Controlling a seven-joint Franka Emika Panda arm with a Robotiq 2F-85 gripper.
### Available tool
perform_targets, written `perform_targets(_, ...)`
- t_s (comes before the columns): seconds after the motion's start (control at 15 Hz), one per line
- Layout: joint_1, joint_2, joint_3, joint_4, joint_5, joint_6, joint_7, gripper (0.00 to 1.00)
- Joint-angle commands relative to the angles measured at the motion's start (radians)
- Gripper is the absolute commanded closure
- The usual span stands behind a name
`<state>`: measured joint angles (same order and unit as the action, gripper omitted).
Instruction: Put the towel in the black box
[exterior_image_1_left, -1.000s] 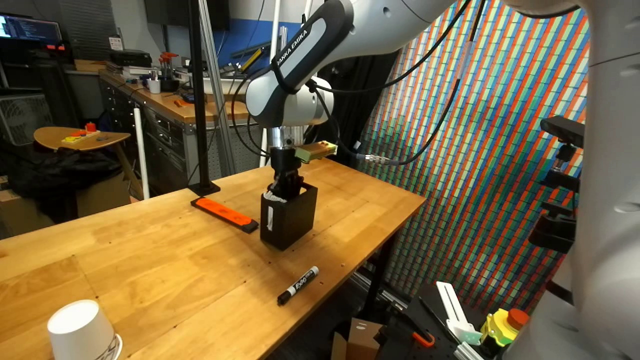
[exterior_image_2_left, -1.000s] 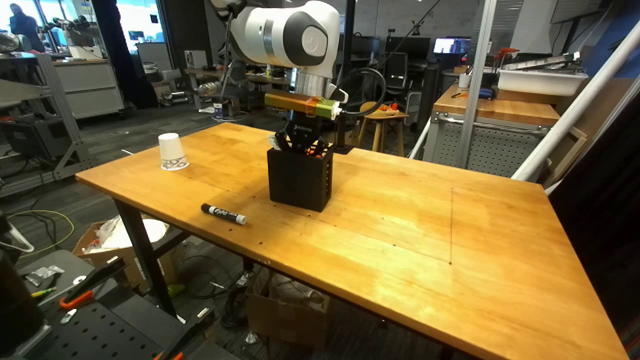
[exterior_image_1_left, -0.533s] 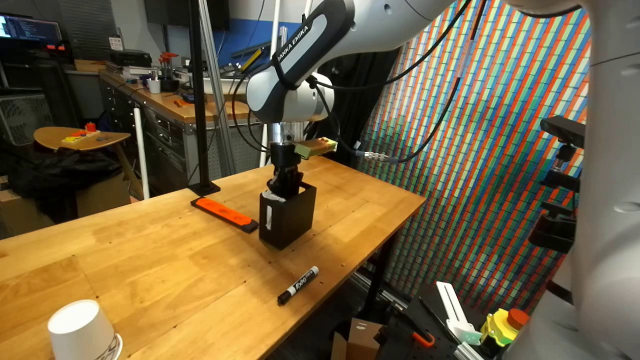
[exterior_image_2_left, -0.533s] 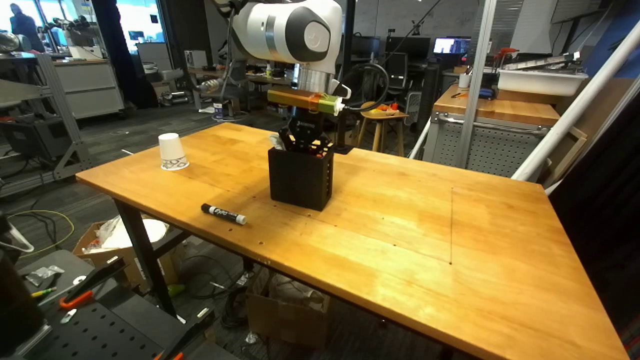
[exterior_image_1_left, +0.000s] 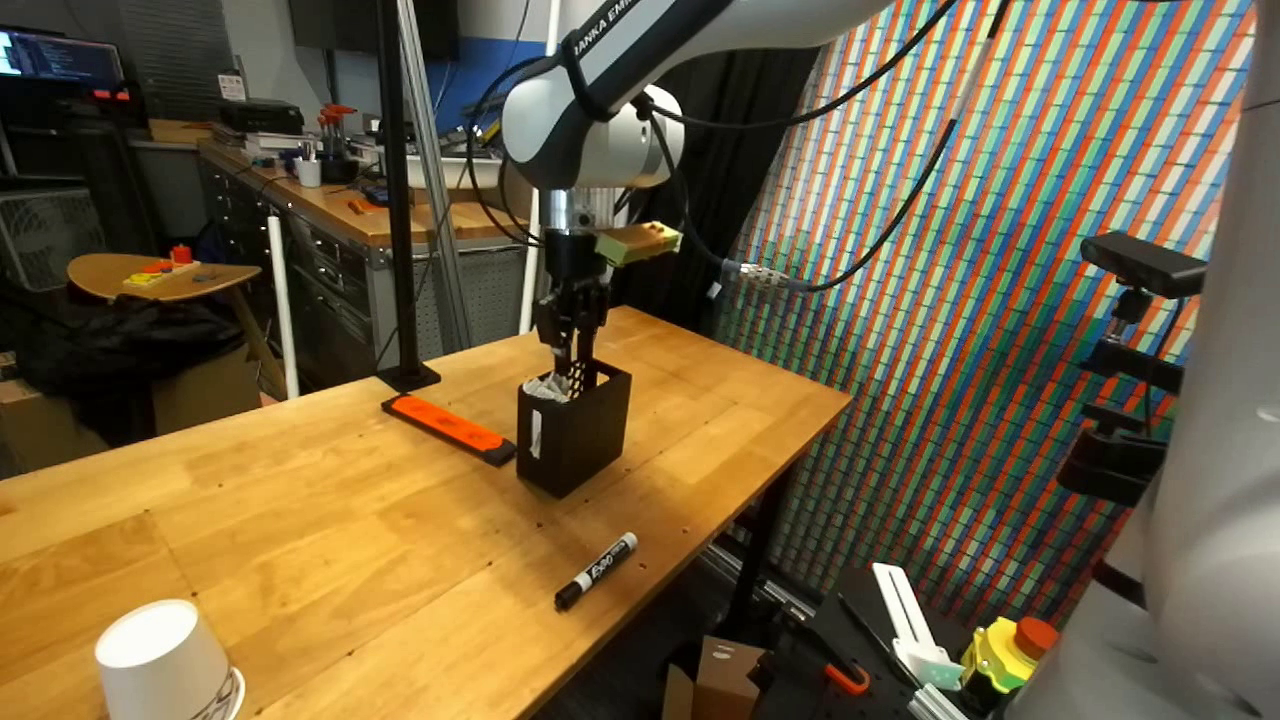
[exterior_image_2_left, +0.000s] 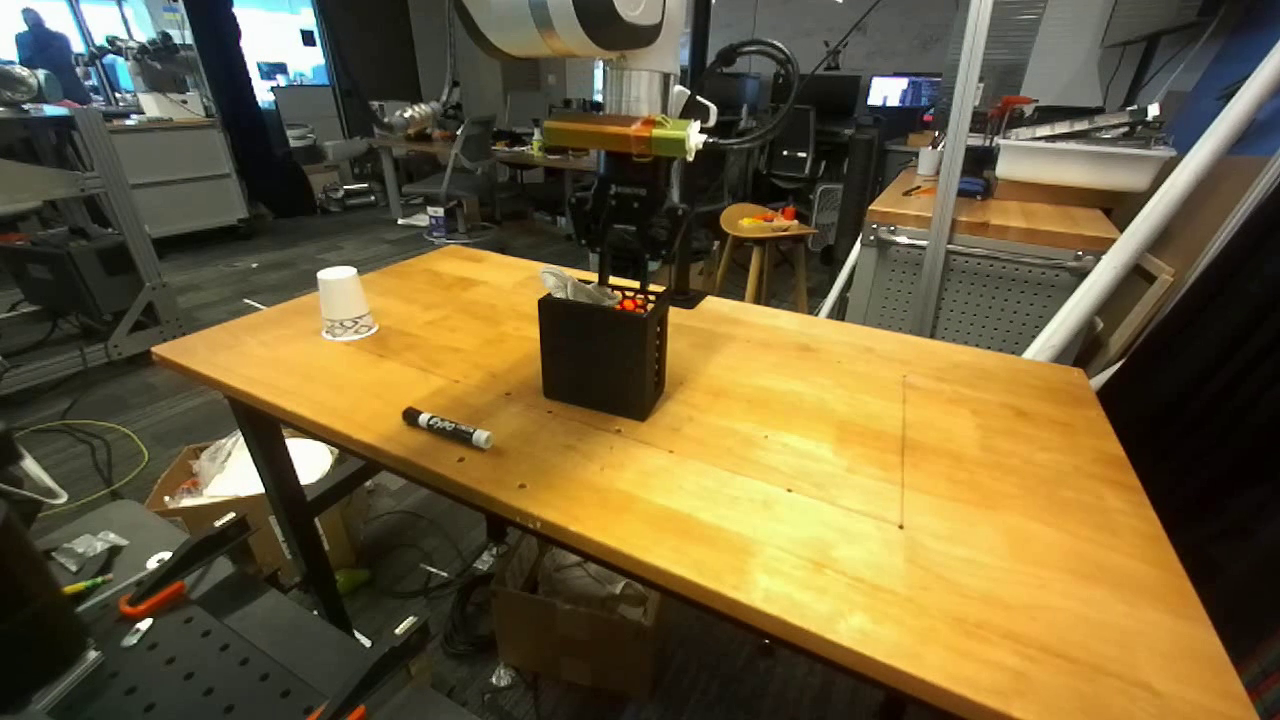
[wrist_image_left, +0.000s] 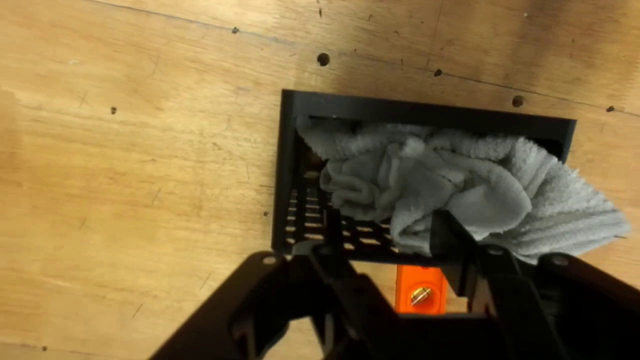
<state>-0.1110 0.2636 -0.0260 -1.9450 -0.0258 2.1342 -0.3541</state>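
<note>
The grey-white towel (wrist_image_left: 425, 185) lies crumpled inside the black box (wrist_image_left: 430, 111), filling most of its mouth. One end of it spills past the box's short side, on the right of the wrist view. In both exterior views a bit of towel (exterior_image_1_left: 546, 387) (exterior_image_2_left: 578, 288) pokes above the rim of the upright black box (exterior_image_1_left: 580, 440) (exterior_image_2_left: 600, 355). My gripper (wrist_image_left: 388, 219) stands over the box with its fingers apart and nothing gripped between them. Its fingertips are at about rim height in an exterior view (exterior_image_2_left: 624, 286); whether one touches the towel I cannot tell.
An orange-and-black bar (exterior_image_1_left: 450, 428) lies on the table beside the box. Nearer the table edge lies a black marker (exterior_image_1_left: 596, 572) (exterior_image_2_left: 447, 428). A white cup (exterior_image_1_left: 165, 660) (exterior_image_2_left: 345, 303) stands upside down farther off. A black post (exterior_image_1_left: 400, 200) rises from the table's far side.
My gripper was down in the box mouth at the towel. It has risen and its jaws have spread apart, and the towel stays in the box. The box has barely moved.
</note>
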Motion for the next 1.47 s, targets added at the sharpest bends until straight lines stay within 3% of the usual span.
perform_targets(0.0,0.025,-0.070,0.000,-0.009,-0.043,-0.010,0.040,0.17)
perform_targets(0.13,0.040,-0.094,0.010,-0.019,-0.041,-0.011,0.055,0.02)
perform_targets(0.2,0.049,-0.104,0.015,-0.024,-0.039,-0.011,0.064,0.00)
perform_targets(0.73,0.123,-0.137,0.064,-0.077,-0.025,-0.001,0.135,0.00)
perform_targets(1.4,0.125,-0.128,0.055,-0.098,-0.072,0.013,0.133,0.00)
